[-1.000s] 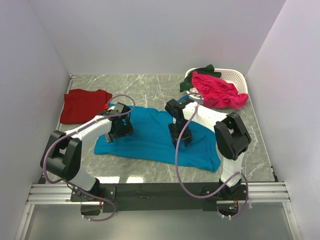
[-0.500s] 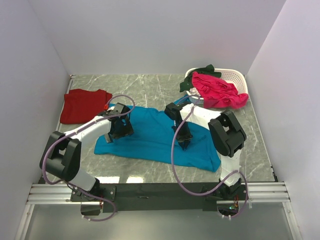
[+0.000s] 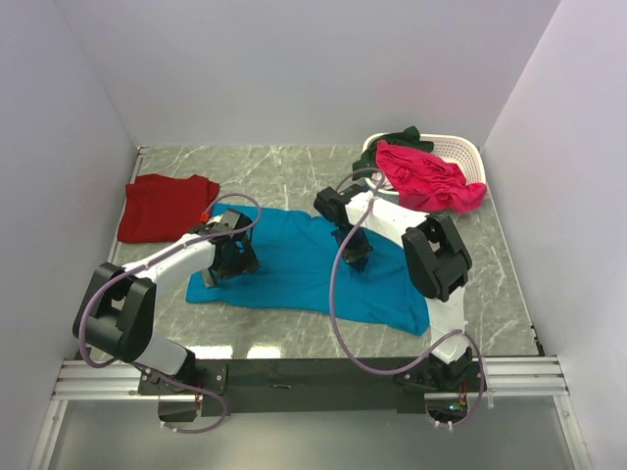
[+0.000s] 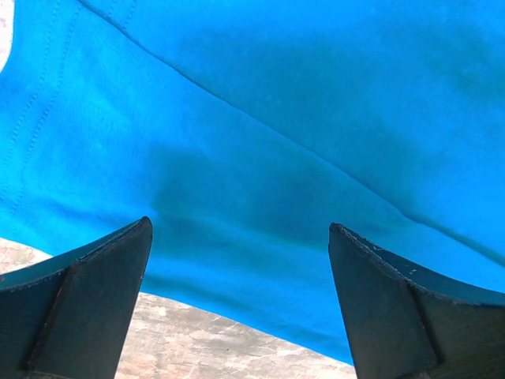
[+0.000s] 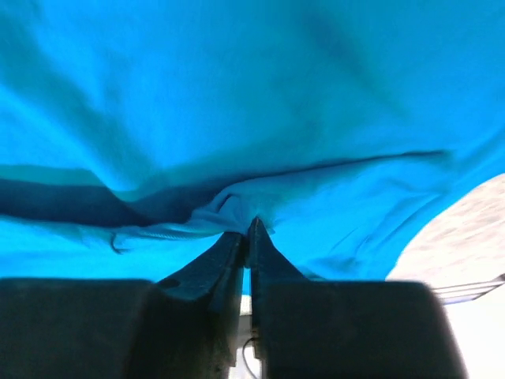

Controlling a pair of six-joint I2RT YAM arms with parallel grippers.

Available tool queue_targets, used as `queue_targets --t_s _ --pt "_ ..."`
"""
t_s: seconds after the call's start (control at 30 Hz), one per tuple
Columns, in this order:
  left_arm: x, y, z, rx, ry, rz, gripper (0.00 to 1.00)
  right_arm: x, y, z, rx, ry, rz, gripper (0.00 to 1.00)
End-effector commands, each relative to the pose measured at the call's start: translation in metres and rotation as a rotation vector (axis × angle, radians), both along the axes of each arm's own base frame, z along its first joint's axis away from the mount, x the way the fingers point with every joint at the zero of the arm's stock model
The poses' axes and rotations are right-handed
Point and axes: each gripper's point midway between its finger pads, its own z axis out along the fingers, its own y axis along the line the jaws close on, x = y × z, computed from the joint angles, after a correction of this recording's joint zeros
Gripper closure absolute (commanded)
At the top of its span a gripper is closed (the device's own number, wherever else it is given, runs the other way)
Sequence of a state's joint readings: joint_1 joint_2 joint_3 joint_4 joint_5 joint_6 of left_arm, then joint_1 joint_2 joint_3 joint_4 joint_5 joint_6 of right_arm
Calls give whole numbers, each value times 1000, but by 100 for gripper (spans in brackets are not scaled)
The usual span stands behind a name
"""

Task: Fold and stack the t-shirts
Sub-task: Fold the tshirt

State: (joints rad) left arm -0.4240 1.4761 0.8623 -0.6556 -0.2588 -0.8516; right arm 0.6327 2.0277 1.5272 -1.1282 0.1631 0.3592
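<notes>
A teal-blue t-shirt (image 3: 294, 272) lies spread across the middle of the table. My right gripper (image 3: 355, 258) is shut on a pinched fold of it near its middle; in the right wrist view the jaws (image 5: 246, 227) meet on bunched blue cloth (image 5: 237, 95). My left gripper (image 3: 225, 266) hangs open over the shirt's left end, with blue cloth (image 4: 276, 118) and the shirt's edge between its wide-apart fingers (image 4: 87, 308) and nothing held. A folded dark red t-shirt (image 3: 165, 206) lies at the back left. Pink (image 3: 426, 178) and dark green (image 3: 392, 139) t-shirts lie in the basket.
The white slatted basket (image 3: 462, 149) stands at the back right corner. White walls close in the grey marbled table (image 3: 284, 171) on three sides. Bare table (image 4: 197, 347) shows just beyond the blue shirt's left edge under my left gripper.
My right gripper has closed on the blue shirt and drawn back a little toward the far side. My left gripper has slid slightly toward the shirt's near left edge, still open.
</notes>
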Motion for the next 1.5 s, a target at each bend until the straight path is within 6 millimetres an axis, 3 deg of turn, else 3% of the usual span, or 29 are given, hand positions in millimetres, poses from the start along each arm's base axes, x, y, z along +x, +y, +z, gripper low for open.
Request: queue_targets --t_s 0.0,0.17,0.27,0.4,0.5,0.6,0.73,0.93,1.47 --pt "3 0 8 -12 -36 9 1 17 -10 9 -95 -44 41 86" --pt "-4 6 -4 13 -13 9 1 35 -9 21 -126 -108 44 50" --pt "-10 12 -14 44 11 11 1 45 -14 31 -167 -164 28 44" --pt "-15 17 -23 71 35 17 1 53 -17 54 -156 -268 -20 43" --pt "-15 17 -22 64 31 21 1 41 -7 64 -30 -274 -32 43" --pt "-13 14 -21 55 28 20 1 18 0 58 72 -220 -37 44" --pt "-12 13 -22 51 29 22 1 -25 14 32 223 -74 -66 46" --pt "-16 13 -25 45 39 21 1 -48 19 14 295 4 -92 46" --pt "-21 17 -26 53 43 32 1 -13 -16 -17 195 1 -181 46"
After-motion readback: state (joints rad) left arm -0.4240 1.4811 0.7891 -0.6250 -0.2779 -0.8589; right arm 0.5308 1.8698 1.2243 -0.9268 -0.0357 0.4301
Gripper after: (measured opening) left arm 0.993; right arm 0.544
